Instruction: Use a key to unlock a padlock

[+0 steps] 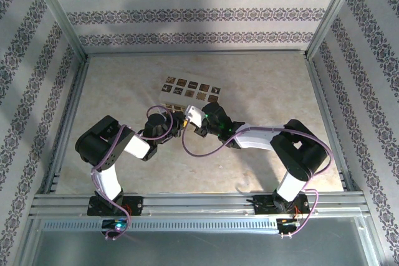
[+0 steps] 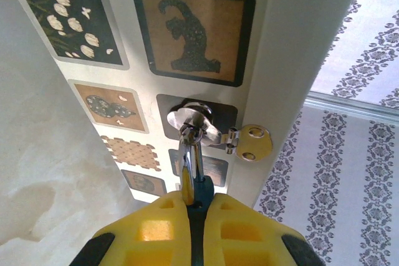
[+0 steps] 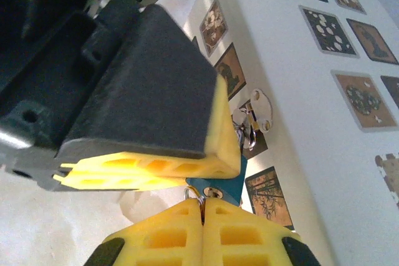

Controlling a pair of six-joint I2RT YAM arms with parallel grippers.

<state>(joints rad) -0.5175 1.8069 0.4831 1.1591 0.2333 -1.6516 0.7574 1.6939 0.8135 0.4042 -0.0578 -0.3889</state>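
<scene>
As its two yellow fingers press together at the bottom middle of the left wrist view, the left gripper (image 2: 199,202) holds the blue padlock (image 2: 201,192) tight. The padlock's shiny loop (image 2: 190,154) comes up out of the fingers to the middle of the frame. A silver metal latch sits at the top of the loop, and one gold-coloured piece sticks out to the right.

At the bottom middle of the right wrist view, the right gripper (image 3: 202,213) is squeezed shut too. Its yellow tips pinch a thin silver key (image 3: 198,199) that touches the underside of the padlock. The left gripper's big yellow and black fingers sit in the upper left and clamp the padlock from above.

From the top view, both grippers meet in the middle of the frame over the pale table (image 1: 268,85), just below a white box with small pictures (image 1: 190,90) on it.
</scene>
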